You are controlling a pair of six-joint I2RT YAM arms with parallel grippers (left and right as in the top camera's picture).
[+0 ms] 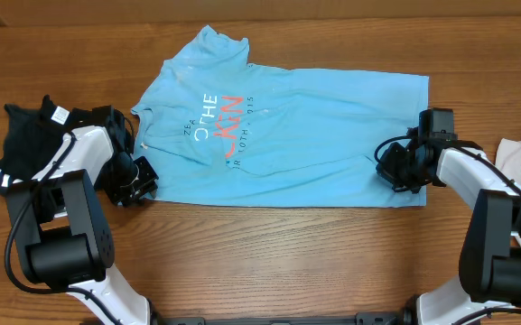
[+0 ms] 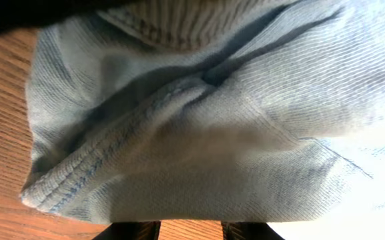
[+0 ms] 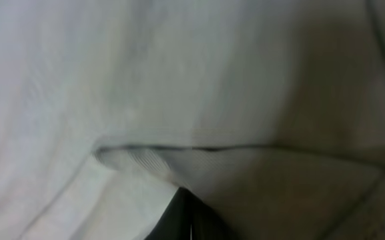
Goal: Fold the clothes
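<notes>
A black garment (image 1: 25,135) with a white tag is seen bunched at the far left of the wooden table (image 1: 260,262), a detail given by the overhead view alone. Next to it the left arm is bent back on itself, and the left gripper (image 1: 143,181) is set low at the lower left corner of the light-blue T-shirt (image 1: 314,117), which is spread flat across the middle of the table with its printed lettering turned sideways. From the left wrist, the ribbed hem of the T-shirt (image 2: 212,133) is shown close up and rumpled over the wood, and the left gripper (image 2: 191,231) is seen with its two dark fingers (image 2: 135,232) parted just below the cloth's edge; whether any cloth lies between them cannot be told. At the right edge of the T-shirt the right gripper (image 1: 394,170) is laid on the cloth, the right arm reaching inward from the table's side. From the right wrist the view is filled by pale, blurred T-shirt (image 3: 179,80), and the right gripper (image 3: 189,220) is shown pressed together on a ridge of that cloth. A pale cloth (image 1: 511,155) is glimpsed at the far right.
</notes>
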